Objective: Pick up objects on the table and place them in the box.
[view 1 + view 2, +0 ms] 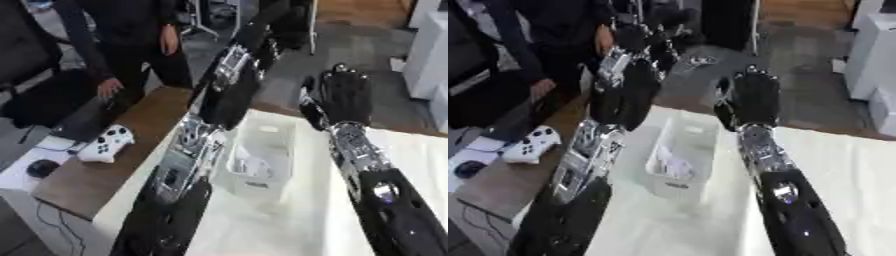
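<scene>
While both arms hang raised:
Box (pixel 262 160): long axis runs away from robot — between arms.
Right hand (pixel 343 95): fingers curled, empty, beyond box's far right corner — seemingly nearer.
Left hand: cannot tell.

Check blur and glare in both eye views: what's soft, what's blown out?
Left eye view: soft overall, left robot hand smeared against the dark background; right robot hand clearer, fingers curled. Right eye view: equally soft; box washes into the white table.

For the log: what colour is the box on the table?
White, semi-translucent box; clearest in the left eye view.
</scene>
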{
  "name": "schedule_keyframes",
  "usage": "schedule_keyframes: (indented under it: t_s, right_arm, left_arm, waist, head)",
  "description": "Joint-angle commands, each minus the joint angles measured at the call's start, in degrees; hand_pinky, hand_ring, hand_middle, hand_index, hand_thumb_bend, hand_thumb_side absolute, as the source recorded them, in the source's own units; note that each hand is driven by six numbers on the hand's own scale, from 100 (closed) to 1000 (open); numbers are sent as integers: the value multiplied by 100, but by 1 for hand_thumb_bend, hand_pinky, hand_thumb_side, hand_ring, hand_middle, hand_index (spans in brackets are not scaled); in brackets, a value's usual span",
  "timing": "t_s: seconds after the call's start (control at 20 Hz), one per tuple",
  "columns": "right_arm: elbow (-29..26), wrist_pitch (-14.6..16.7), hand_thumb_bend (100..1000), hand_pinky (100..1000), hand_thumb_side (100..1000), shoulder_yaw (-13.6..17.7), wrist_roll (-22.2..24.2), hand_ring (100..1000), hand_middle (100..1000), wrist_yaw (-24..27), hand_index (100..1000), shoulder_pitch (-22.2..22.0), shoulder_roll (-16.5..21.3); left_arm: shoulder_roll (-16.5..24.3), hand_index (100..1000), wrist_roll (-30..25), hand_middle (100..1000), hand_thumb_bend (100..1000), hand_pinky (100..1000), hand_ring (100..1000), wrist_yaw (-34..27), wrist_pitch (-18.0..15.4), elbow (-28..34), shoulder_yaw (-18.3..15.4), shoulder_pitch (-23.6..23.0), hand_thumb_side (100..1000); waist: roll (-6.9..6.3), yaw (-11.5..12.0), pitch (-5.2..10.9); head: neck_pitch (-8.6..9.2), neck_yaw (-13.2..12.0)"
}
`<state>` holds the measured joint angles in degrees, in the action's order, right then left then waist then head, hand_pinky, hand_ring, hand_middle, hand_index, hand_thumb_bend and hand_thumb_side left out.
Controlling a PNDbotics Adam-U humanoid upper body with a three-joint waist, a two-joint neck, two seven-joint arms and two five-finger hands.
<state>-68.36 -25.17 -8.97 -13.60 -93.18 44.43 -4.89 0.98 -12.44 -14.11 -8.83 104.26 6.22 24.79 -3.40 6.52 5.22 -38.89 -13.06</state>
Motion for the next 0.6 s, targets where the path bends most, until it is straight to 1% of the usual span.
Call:
schedule_keyframes:
  t_s: [0.05, 0.1, 0.25, 0.3, 0.35, 0.4, 0.45, 0.5, 0.6]
  right_arm:
    - [-1231, -121, 100, 100, 529, 124, -447, 100, 100, -2, 338, -398, 221]
    - [-1615, -151, 100, 100, 621, 183, -594, 100, 100, 53, 330, -626, 263]
    - [-2855, -52, 100, 100, 642, 297, -1141, 100, 100, 287, 328, -1378, 356]
    - [-3190, 13, 100, 100, 646, 332, -1329, 100, 100, 360, 334, -1572, 391]
    - [-3481, 78, 100, 100, 749, 368, -1537, 100, 100, 435, 346, -1734, 427]
    - [-3683, 172, 100, 100, 640, 378, -1724, 100, 100, 487, 346, -1817, 464]
    - [-3848, 250, 100, 100, 640, 398, -1907, 100, 100, 527, 346, -1867, 486]
    - [-3982, 307, 100, 100, 641, 417, -2086, 100, 100, 575, 345, -1900, 500]
    - [-4179, 413, 100, 100, 649, 442, -2441, 100, 100, 647, 348, -1945, 530]
  left_arm:
    - [35, 918, -34, 835, 102, 944, 788, -9, -40, 75, -31, 119, 828]
    - [39, 896, -32, 815, 101, 926, 759, -44, -72, 82, -39, 127, 822]
    - [62, 860, -49, 785, 100, 892, 724, -194, -224, 85, -42, 134, 810]
    - [66, 822, -64, 756, 100, 869, 689, -244, -290, 88, -44, 137, 789]
    - [71, 808, -74, 745, 100, 849, 677, -302, -367, 89, -45, 135, 779]
    - [74, 777, -73, 722, 100, 828, 650, -370, -453, 92, -46, 133, 760]
    - [81, 782, -63, 726, 100, 834, 655, -445, -546, 95, -43, 135, 763]
    - [84, 743, -62, 677, 100, 798, 617, -511, -631, 99, -38, 140, 734]
    - [96, 717, -81, 639, 100, 774, 591, -633, -785, 106, -28, 147, 714]
  waist:
    - [-6, -23, 16]
    - [-11, -43, 1]
    - [-33, -97, -32]
    - [-43, -119, -45]
    - [-52, -138, -54]
    - [-55, -148, -61]
    - [-57, -158, -69]
    - [-58, -169, -78]
    - [-55, -188, -98]
  head:
    - [55, 57]
    - [2, 11]
    - [-121, -83]
    - [-148, -88]
    - [-173, -82]
    - [-223, -55]
    - [-257, -32]
    - [-286, -3]
    - [-343, 53]
